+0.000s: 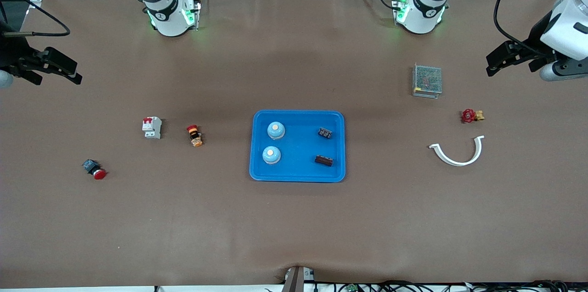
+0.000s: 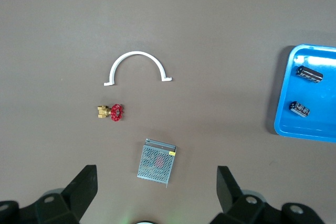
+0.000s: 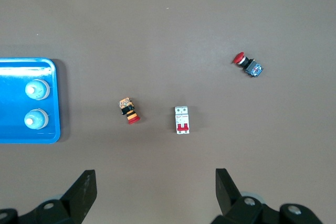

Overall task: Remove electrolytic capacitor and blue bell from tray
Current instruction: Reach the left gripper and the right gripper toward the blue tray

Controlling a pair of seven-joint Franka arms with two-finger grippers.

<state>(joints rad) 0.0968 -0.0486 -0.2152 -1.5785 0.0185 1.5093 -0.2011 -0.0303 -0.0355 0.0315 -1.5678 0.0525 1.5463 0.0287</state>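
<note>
The right hand (image 1: 55,71) hung with its fingers spread wide and empty over the right arm's end of the brown desk (image 1: 294,227), well apart from every part laid out there. Below it in the front view, a red mushroom push button (image 1: 95,169) lay nearest the camera, with a white circuit breaker (image 1: 152,127) and a second, orange-bodied push button (image 1: 195,135) farther from the camera and closer to the tray.

At the middle of the desk sat a blue tray (image 1: 297,176) already carrying the task's parts. Two pale blue bells (image 1: 276,130) (image 1: 271,155) stood in the half toward the right arm's end, one nearer the camera than the other. Two dark capacitors (image 1: 325,132) (image 1: 324,160) lay in the half toward the left arm's end, likewise one nearer than the other. No hand touched the tray or anything in it; both were well apart from it.

Toward the left arm's end lay a perforated metal power supply (image 1: 427,80), a red-handled brass valve (image 1: 472,115) and, nearest the camera of the three, a white curved plastic clip (image 1: 458,152).

The left hand (image 1: 512,57) hovered with its fingers also spread wide and holding nothing, over the left arm's end of the desk, just off the power supply and well away from the capacitors and bells.
</note>
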